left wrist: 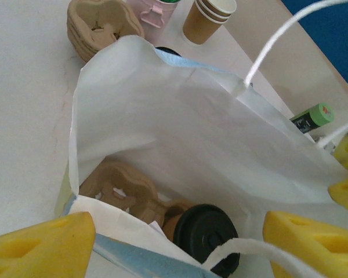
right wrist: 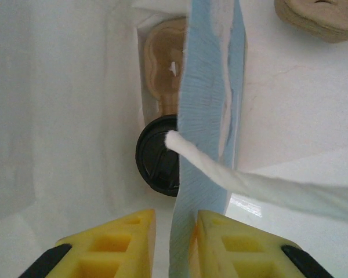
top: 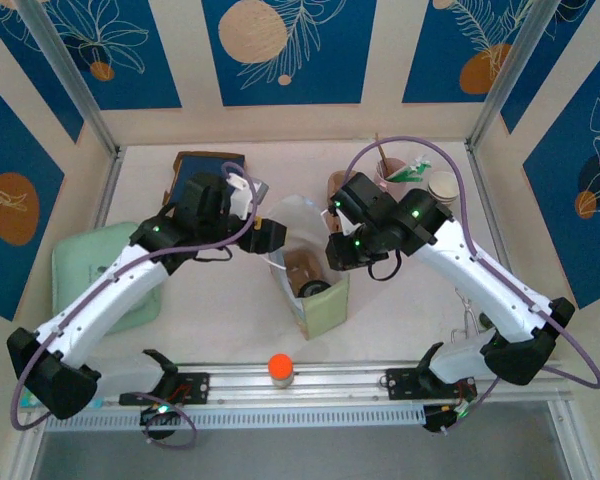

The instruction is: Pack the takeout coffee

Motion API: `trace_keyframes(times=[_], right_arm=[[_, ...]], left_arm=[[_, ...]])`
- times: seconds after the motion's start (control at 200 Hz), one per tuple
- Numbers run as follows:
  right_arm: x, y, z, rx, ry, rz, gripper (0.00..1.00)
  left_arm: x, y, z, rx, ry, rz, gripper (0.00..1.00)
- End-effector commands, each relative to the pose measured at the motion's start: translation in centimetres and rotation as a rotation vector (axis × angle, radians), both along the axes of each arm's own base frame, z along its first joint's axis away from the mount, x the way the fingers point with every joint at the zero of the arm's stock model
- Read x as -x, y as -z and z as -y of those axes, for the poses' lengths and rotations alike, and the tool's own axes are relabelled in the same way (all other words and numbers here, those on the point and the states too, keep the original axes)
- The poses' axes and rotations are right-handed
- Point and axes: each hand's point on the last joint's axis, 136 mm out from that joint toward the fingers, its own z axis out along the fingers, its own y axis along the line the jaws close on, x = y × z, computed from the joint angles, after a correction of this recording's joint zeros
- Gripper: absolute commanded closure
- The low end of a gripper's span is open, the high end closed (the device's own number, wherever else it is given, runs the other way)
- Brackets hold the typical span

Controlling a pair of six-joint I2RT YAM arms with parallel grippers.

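Right gripper [right wrist: 177,223], bottom of frame, is clenched on the rim of the paper bag [right wrist: 206,87] and should pull gently, without tearing, to widen the mouth over the coffee cup [right wrist: 156,156] mid-frame inside, while the left gripper [left wrist: 180,246] gapes released.

A pale green mat [top: 90,275] lies at the tabletop's [top: 220,320] left edge. A dark blue box [top: 208,165] sits near the back, and an orange-capped bottle [top: 280,368] by the front rail [top: 360,378].
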Motion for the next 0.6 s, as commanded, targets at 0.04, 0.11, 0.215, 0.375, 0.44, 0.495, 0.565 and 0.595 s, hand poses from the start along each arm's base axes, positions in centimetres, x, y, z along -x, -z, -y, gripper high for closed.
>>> trace_keyframes(times=[0.04, 0.11, 0.215, 0.375, 0.44, 0.495, 0.565, 0.595], right_arm=[[1.2, -0.5, -0.1, -0.041, 0.021, -0.011, 0.75], [1.4, -0.6, -0.3, -0.049, 0.029, -0.015, 0.76], [1.9, -0.5, -0.4, -0.055, 0.033, -0.019, 0.76], [2.2, -0.8, -0.4, -0.053, 0.043, -0.013, 0.79], [2.4, -1.0, -0.5, -0.065, 0.043, -0.004, 0.79], [2.4, -1.0, -0.4, -0.065, 0.047, 0.002, 0.79], [2.4, -0.9, 0.0, -0.051, 0.062, 0.011, 0.8], [2.3, -0.9, 0.2, -0.043, 0.068, 0.016, 0.8]], left_arm=[[-0.3, -1.7, 1.2, 0.027, 0.044, 0.022, 0.23], [-0.5, -1.8, 1.4, 0.026, 0.05, 0.022, 0.23], [-0.7, -2.1, 1.7, 0.03, 0.056, 0.024, 0.23], [-0.9, -2.0, 2.1, 0.036, 0.067, 0.017, 0.23], [-1.0, -1.9, 2.2, 0.035, 0.069, 0.016, 0.23], [-1.0, -1.9, 2.3, 0.036, 0.072, 0.013, 0.23], [-1.0, -2.0, 2.5, 0.043, 0.077, 0.012, 0.23], [-0.9, -2.1, 2.6, 0.045, 0.08, 0.014, 0.23]])
